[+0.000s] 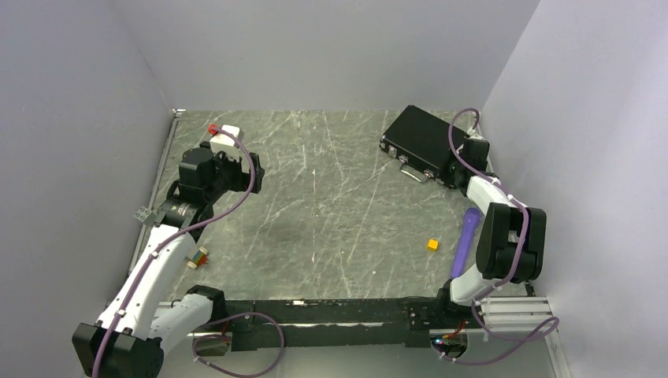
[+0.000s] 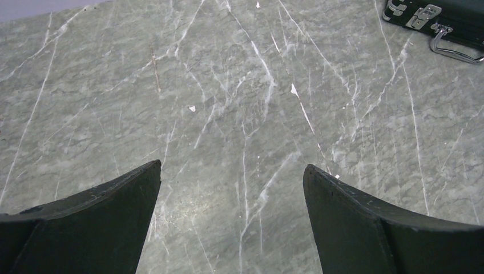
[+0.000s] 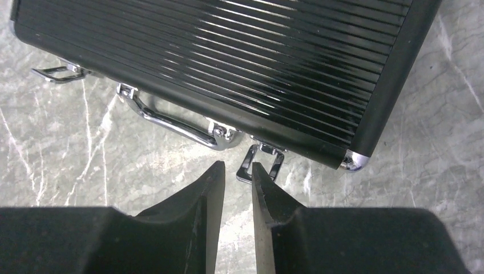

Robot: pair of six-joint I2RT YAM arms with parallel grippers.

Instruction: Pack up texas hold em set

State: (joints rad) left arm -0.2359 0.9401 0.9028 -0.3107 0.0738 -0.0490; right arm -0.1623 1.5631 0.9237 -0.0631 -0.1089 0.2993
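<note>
Right gripper [image 3: 237,166] jaws nearly pressed together, tips at the flipped-out latch [image 3: 261,161] of the closed briefcase [image 3: 228,57], which sits far right on the desk [image 3: 85,171]; can't tell if it's pinched. Left gripper [image 2: 232,166] jaws spread, well apart from the case. Step, judged: latching. Next: press the latch flat.

Your table [image 1: 331,197] is grey-green stone with white veins. On it you have a closed black case [image 1: 421,142] at the far right, a yellow cube [image 1: 432,244] beside a purple stick [image 1: 466,240], and a small multicoloured piece [image 1: 197,257] near the left edge.
</note>
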